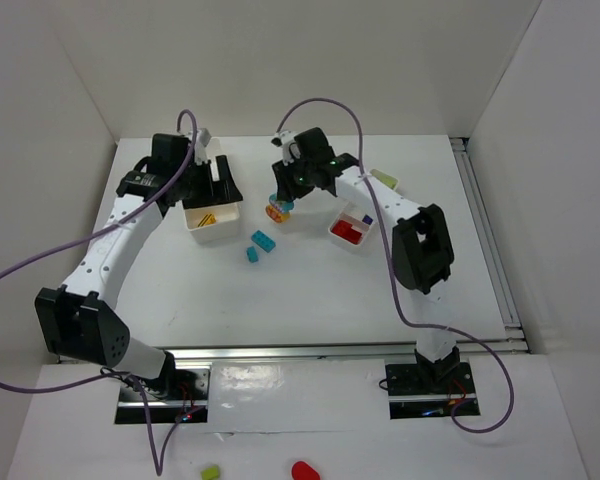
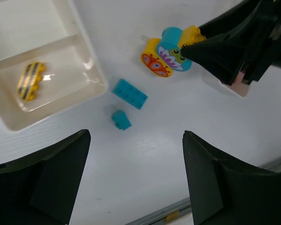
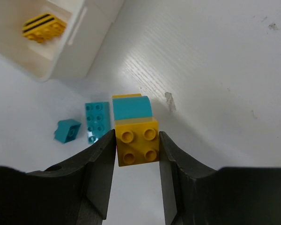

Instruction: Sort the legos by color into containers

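Observation:
My right gripper (image 1: pixel 285 196) is shut on a stack of yellow and cyan legos (image 3: pixel 137 146) with a butterfly print (image 2: pixel 171 56). It holds the stack low over the table's middle. A long cyan lego (image 1: pixel 263 240) and a small cyan lego (image 1: pixel 252 255) lie just to the near-left of it; they also show in the right wrist view (image 3: pixel 97 121), (image 3: pixel 68 131). The long divided tray (image 1: pixel 190 226) holds a yellow striped lego (image 2: pixel 30 81). My left gripper (image 2: pixel 136 136) is open and empty, above the tray's near end. The small box (image 1: pixel 335 233) holds a red lego (image 1: pixel 350 232) and a purple lego (image 1: pixel 366 219).
A pale green piece (image 1: pixel 385 180) lies behind the right arm. White walls enclose the table, and a metal rail (image 1: pixel 330 349) runs along the near edge. A lime bit (image 1: pixel 211 471) and a red bit (image 1: pixel 304 469) lie outside the table.

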